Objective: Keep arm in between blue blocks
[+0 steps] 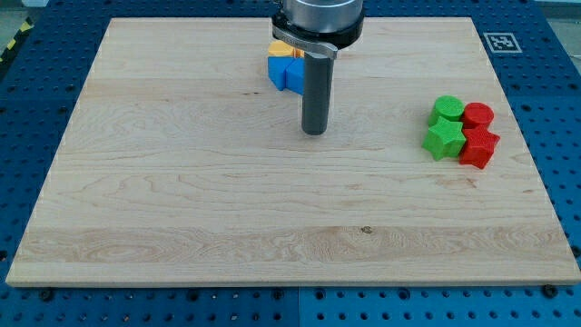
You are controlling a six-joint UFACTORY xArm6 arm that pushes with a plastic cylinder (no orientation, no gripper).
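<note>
- Worktop [182, 200]: a pale wooden board, resting on a blue perforated base [27, 109]. A black-and-white marker tag [500, 42] sits just off the board's upper right corner.
- The view's left half of the board is bare wood, giving wide open room toward the left and bottom edges.
- Blue blocks [287, 74]: they lie close to the board's top edge, slightly left of centre. They read as one touching blue cluster; two blocks and the seam between them can be made out, though the arm's housing covers part of them.
- Orange-yellow block [280, 48]: it touches the blue cluster on its top side and is largely hidden under the arm.
- My tip [314, 133]: the dark rod stands upright, its lower end on the board below and slightly right of the blue cluster, near but apart from it. The tip is not between blue blocks; it stands clear of them toward the view's bottom.
- Claw: the arm carries none, only the rod, so no open or closed state applies.
- Open wood separates the tip from the right-hand group.
- Green blocks [444, 125]: two, one above the other, near the right edge; the lower looks star-like.
- Red blocks [477, 133]: two, touching the green pair on its right side, a narrow margin from the right edge.
</note>
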